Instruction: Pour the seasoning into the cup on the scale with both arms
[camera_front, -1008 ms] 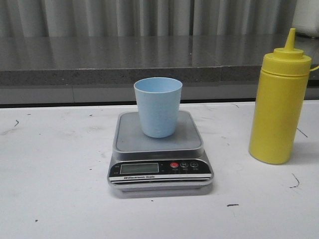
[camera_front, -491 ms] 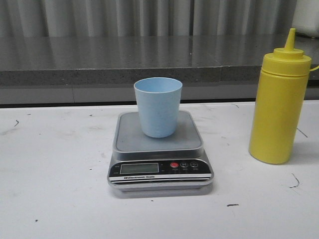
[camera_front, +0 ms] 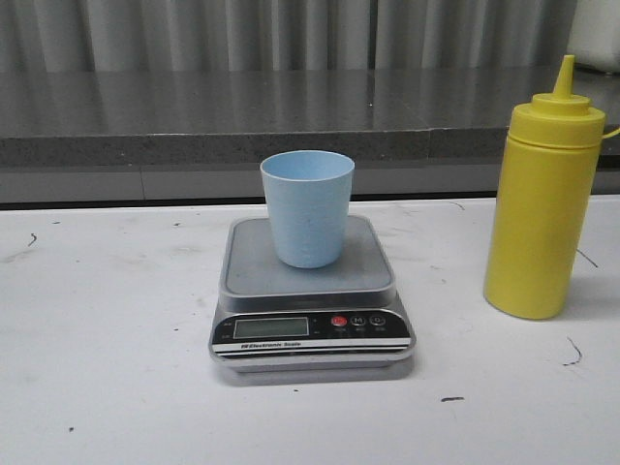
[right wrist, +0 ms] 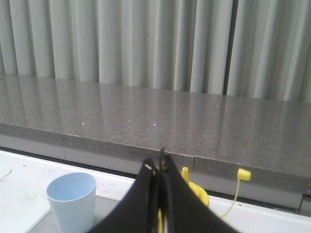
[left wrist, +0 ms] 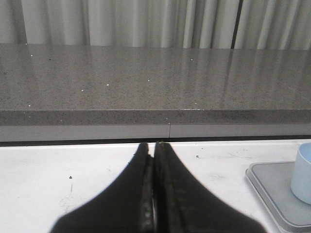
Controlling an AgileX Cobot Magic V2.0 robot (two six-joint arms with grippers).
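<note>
On scale platform centre, cup, seasoning well right (upright), both pincers closed, empty.

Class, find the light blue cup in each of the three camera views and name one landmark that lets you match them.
Front view: the cup stands upright on the scale, mid-picture.
Left wrist view: only a cut-off sliver of it shows at the right edge, on the scale's platform.
Right wrist view: it sits low on the left, beside the shut right pincer.
Shared landmark: the grey speckled ledge behind the table.
</note>
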